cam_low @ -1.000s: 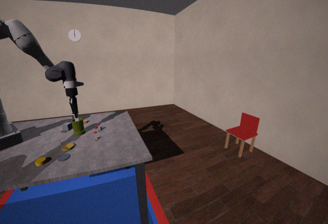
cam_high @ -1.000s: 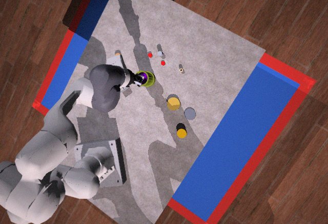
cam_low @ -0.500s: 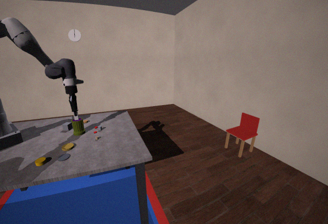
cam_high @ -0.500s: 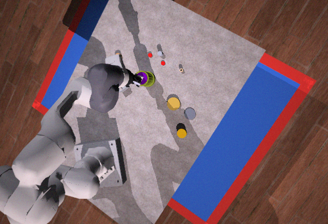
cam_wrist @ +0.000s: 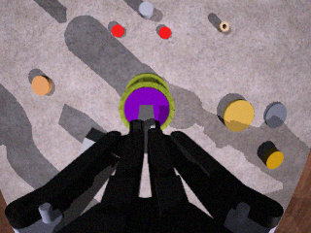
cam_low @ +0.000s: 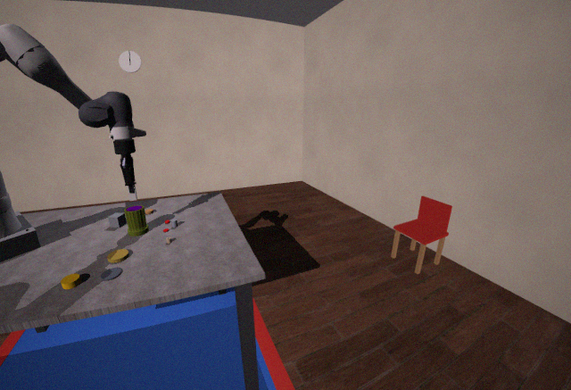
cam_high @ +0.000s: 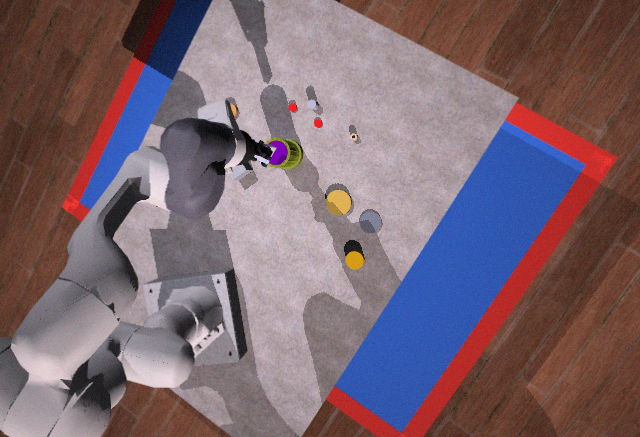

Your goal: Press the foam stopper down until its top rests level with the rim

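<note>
My tool (cam_low: 132, 190), clenched on nothing, hung clear above the purple foam stopper (cam_low: 134, 208) in the upright green jar (cam_low: 136, 222).

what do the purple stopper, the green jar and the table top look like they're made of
Purple stopper: flat matte purple, no shine; fits foam, though the look alone doesn't prove it.
Green jar: olive-green wall with vertical ribs, dull finish; possibly plastic, hard to say.
Table top: mottled grey, stone or concrete look, with a wood-grain edge band along the front.
</note>
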You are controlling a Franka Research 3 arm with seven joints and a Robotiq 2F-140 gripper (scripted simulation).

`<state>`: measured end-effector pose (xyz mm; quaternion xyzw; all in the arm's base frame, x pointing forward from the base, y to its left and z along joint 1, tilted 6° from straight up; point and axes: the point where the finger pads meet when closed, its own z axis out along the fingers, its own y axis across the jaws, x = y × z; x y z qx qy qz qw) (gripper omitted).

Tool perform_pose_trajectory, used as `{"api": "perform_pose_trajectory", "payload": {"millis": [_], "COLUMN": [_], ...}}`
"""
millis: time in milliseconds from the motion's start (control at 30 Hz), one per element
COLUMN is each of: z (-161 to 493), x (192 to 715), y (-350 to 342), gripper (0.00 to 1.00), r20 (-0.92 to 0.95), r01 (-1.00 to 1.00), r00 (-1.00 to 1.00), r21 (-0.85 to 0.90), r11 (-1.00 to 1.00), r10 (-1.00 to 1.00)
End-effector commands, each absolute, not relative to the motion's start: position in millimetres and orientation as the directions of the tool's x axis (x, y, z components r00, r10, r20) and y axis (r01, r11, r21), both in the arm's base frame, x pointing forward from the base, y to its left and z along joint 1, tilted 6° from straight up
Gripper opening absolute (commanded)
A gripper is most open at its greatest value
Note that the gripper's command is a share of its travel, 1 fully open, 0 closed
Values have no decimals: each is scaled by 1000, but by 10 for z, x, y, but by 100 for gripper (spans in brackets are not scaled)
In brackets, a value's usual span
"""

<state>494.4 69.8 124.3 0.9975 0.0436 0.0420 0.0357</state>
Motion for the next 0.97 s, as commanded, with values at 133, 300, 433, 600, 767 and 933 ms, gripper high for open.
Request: {"api": "perform_pose_trajectory", "payload": {"millis": [133, 300, 433, 600, 767, 933], "z": [1354, 1375, 1375, 1375, 1375, 1375], "x": [4916, 4918, 4918, 4918, 4918, 4918], "y": [711, 713, 713, 713, 713, 713], "gripper": [0, 0, 0, 0, 0, 0], "r20": [68, 68, 68, 68, 68, 68], "r01": [83, 83, 83, 83, 83, 83], "r00": [994, 994, 994, 994, 994, 994], "r21": [80, 80, 80, 80, 80, 80], "r11": [-993, -993, -993, -993, -993, -993], "r10": [89, 89, 89, 89, 89, 89]}}
